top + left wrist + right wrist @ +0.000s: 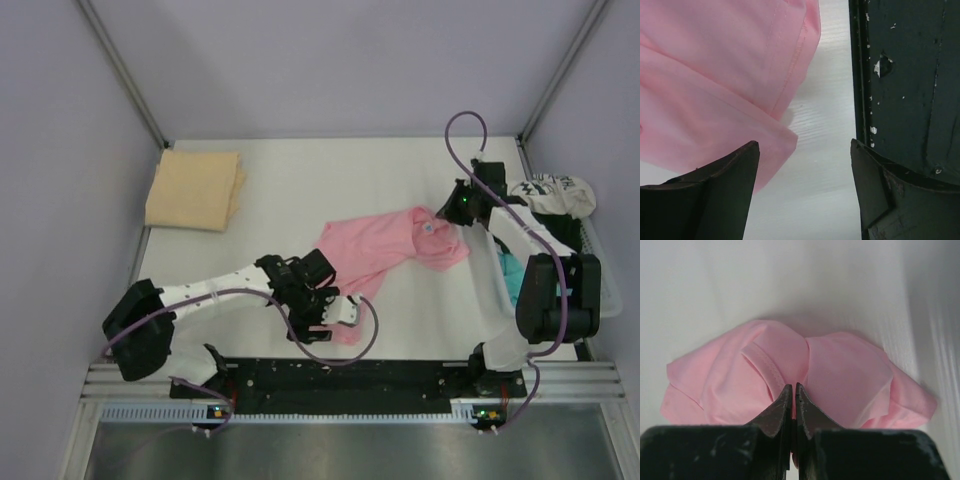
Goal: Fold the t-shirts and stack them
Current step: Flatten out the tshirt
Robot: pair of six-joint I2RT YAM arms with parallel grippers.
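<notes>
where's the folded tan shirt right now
In the top view, the folded tan shirt lies at the far left corner of the table, apart from the pink shirt mid-table.

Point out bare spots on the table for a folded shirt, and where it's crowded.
Bare: the far strip of table between the tan shirt and the pink shirt, and the near patch between the pink shirt and the right arm. Crowded: the middle, where the left claw and right claw are at the pink shirt, and the right edge, heaped with shirts.
</notes>
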